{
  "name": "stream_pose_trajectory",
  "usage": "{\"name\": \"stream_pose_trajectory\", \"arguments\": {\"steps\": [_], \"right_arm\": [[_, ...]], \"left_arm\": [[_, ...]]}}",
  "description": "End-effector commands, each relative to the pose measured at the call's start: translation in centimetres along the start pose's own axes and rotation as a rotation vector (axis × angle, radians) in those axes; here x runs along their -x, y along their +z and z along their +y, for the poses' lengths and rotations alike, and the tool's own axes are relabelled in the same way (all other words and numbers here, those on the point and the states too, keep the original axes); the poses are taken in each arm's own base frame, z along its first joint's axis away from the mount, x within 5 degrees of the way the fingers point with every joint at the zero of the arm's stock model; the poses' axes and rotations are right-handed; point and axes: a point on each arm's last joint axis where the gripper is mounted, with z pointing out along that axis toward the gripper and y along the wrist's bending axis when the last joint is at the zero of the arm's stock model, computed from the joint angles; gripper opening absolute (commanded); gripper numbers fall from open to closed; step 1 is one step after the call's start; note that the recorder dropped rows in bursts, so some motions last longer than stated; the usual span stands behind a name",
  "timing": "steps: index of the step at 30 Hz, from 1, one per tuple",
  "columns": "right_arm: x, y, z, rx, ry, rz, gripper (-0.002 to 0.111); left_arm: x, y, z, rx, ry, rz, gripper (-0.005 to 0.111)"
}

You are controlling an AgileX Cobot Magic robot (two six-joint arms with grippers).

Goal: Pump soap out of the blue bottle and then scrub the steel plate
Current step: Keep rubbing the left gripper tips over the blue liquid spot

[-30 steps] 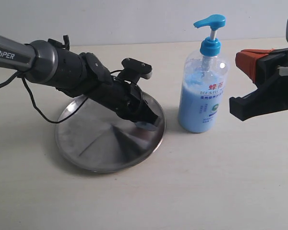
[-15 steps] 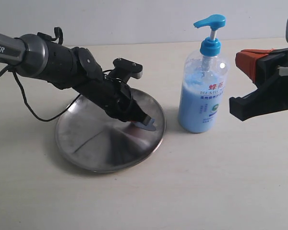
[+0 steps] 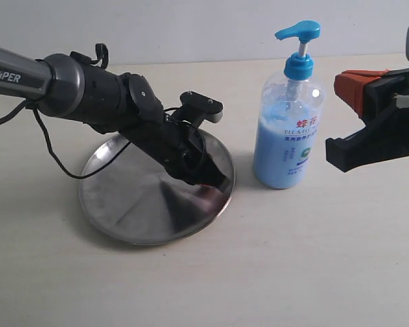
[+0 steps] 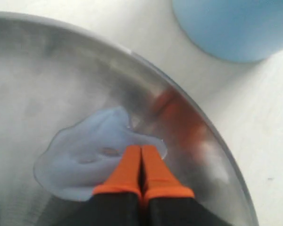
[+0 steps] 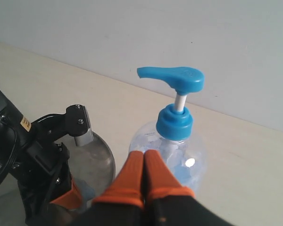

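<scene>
The steel plate (image 3: 133, 204) lies left of centre on the table. My left gripper (image 3: 217, 181) is shut and empty, and presses down on the plate near its right rim. In the left wrist view its orange fingertips (image 4: 141, 150) sit at the edge of a pale blue soap smear (image 4: 82, 160) on the plate (image 4: 47, 70). The blue bottle (image 3: 288, 139) stands upright just right of the plate, with its pump head (image 3: 298, 30) up. My right gripper (image 3: 341, 88) hovers right of the bottle; its tips (image 5: 144, 157) are shut, with the bottle (image 5: 179, 117) beyond them.
The left arm's black cable (image 3: 51, 153) loops over the table beside the plate's left rim. A pale wall (image 3: 191, 27) closes off the back of the table. Bare tabletop (image 3: 293, 272) spreads in front of the plate and bottle.
The left gripper shifted slightly left near the plate's right rim, then slightly right again, over the soap. The right gripper and the bottle have not moved.
</scene>
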Motion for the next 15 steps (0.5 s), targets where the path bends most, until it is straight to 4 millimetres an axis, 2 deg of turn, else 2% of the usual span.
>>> {"name": "stream_pose_trajectory", "arguments": {"steps": [1, 12, 15], "right_arm": [[-0.1, -0.1, 0.0, 0.0, -0.012, -0.004, 0.0], [-0.1, -0.1, 0.0, 0.0, -0.012, -0.004, 0.0], [-0.1, -0.1, 0.0, 0.002, -0.012, -0.003, 0.0]], "left_arm": [[-0.4, 0.7, -0.2, 0.012, -0.007, -0.001, 0.0], [1.5, 0.2, 0.4, 0.073, -0.023, -0.114, 0.0], [1.8, 0.1, 1.2, 0.088, -0.035, -0.129, 0.0]]}}
